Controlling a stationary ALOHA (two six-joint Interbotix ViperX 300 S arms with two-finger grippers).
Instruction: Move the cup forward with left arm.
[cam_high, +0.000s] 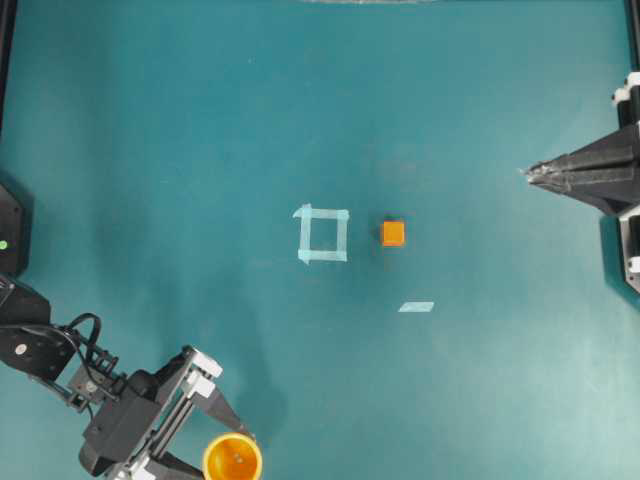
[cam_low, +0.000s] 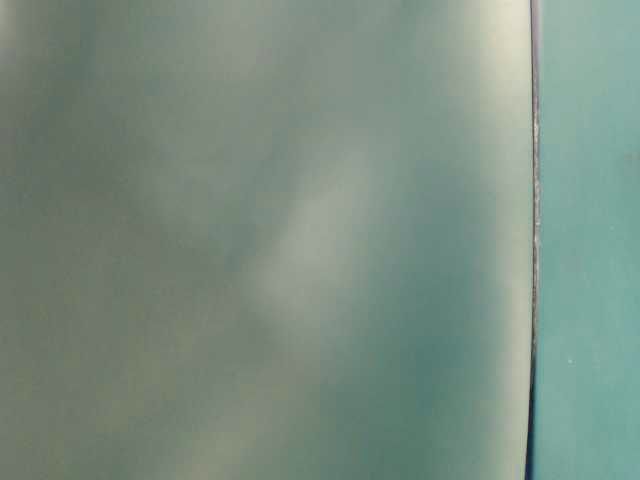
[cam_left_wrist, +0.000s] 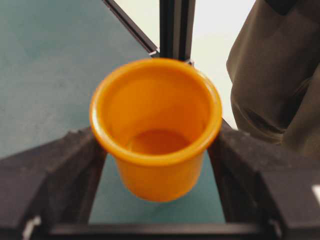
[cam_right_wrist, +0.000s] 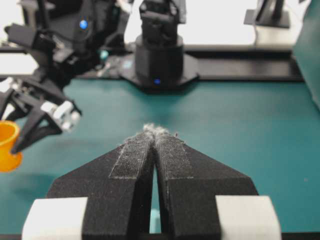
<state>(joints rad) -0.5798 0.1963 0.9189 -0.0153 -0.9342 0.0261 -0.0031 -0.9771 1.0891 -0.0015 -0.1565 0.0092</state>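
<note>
Cup (cam_high: 232, 458), the yellow-orange one, is held upright in the air above the near left corner of the teal worktop (cam_high: 200, 130), close to the bottom edge in the overhead view. From the left wrist camera its round rim and darker inside fill the middle of the picture, and it is held between the two black fingers (cam_left_wrist: 45, 175) of the left hand (cam_high: 222, 440), whose fingers are spread wide on either side of it; the fingers lie close against its rim. The left arm (cam_high: 110, 410) reaches in from the lower left, cables looping off its joints. Well away, near the middle of the worktop, a square outlined in pale tape (cam_high: 323, 234) is stuck flat to the surface, with a small orange cube (cam_high: 393, 233) just to its right and a short loose strip of tape (cam_high: 416, 307) a little nearer and further right. The right hand (cam_high: 528, 173) hangs at the far right edge, its padded fingertips pressed together on nothing. The surface is matte teal with soft shadows and a few faint scuffs. Black frame rails run along the edges; past the corner stands a dark upright post (cam_left_wrist: 176, 27), and beside it someone in olive-brown clothing (cam_left_wrist: 272, 75). The table-level view shows only a blurred greenish expanse.
</note>
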